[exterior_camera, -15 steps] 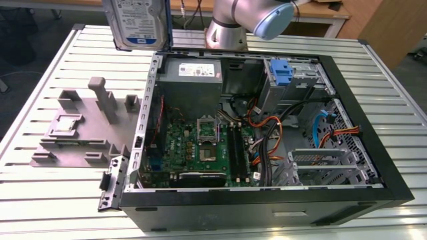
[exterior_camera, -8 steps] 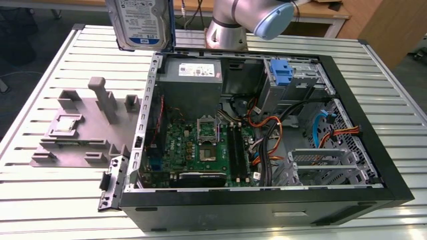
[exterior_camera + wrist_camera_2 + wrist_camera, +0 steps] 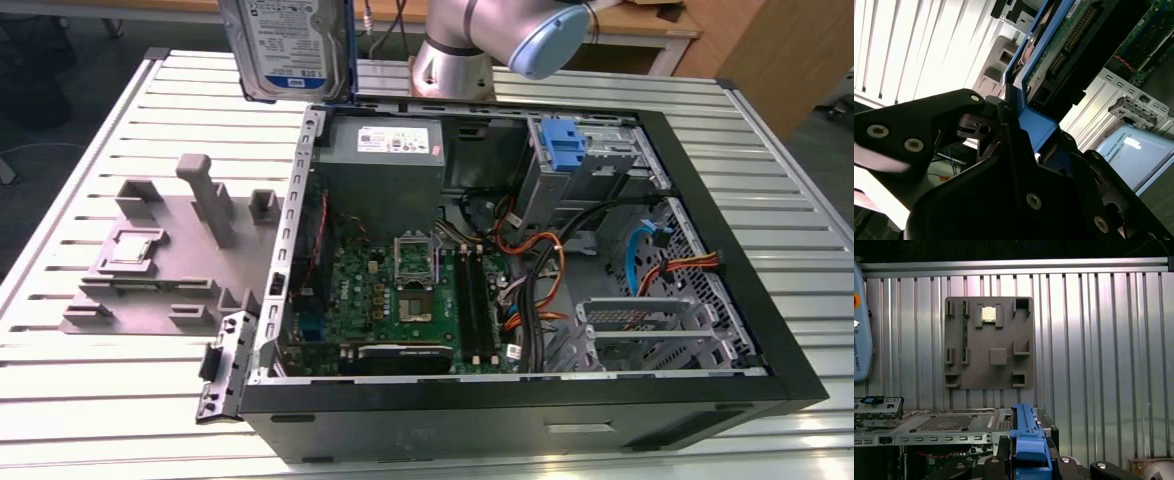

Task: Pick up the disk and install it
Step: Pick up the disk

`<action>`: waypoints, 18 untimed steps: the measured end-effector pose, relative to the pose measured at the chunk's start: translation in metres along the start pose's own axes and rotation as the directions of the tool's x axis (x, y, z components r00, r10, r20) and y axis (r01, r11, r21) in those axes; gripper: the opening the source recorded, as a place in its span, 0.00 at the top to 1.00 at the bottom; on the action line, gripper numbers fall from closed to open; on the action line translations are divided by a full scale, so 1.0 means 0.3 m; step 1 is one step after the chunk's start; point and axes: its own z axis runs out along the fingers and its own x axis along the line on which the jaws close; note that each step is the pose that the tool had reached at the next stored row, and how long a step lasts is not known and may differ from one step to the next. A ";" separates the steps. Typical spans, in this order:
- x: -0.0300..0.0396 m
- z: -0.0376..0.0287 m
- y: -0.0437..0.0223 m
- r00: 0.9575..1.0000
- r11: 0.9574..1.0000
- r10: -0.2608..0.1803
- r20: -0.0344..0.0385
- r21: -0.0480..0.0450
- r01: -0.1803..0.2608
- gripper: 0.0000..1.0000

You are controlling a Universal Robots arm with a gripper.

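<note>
- Noted the claw (image 3: pixel 1004 107) clenched on one blue rail of the disk (image 3: pixel 287 45), the rail pinched between the black fingers in both wrist views.
- Found the disk aloft at 11 o'clock in the exterior view, well clear of the bench (image 3: pixel 80 400), above the far corner of the open computer case (image 3: pixel 534 410).
- Read the long axis as upright, label face toward the exterior camera.
- Judged the drive cage with the blue latch (image 3: pixel 567 150) to lie toward 4 o'clock from the disk, well apart.
- Logged a silver-grey shell, blue-and-white label and blue edge rails, plus a green circuit board underneath in the second wrist view.
</note>
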 end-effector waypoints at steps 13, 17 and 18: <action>0.008 0.000 -0.017 1.000 1.000 0.001 0.000 0.000 -0.001 0.63; 0.027 -0.001 -0.018 1.000 1.000 0.004 0.000 0.000 -0.004 0.63; 0.032 -0.001 -0.018 1.000 1.000 0.005 0.000 0.000 -0.005 0.63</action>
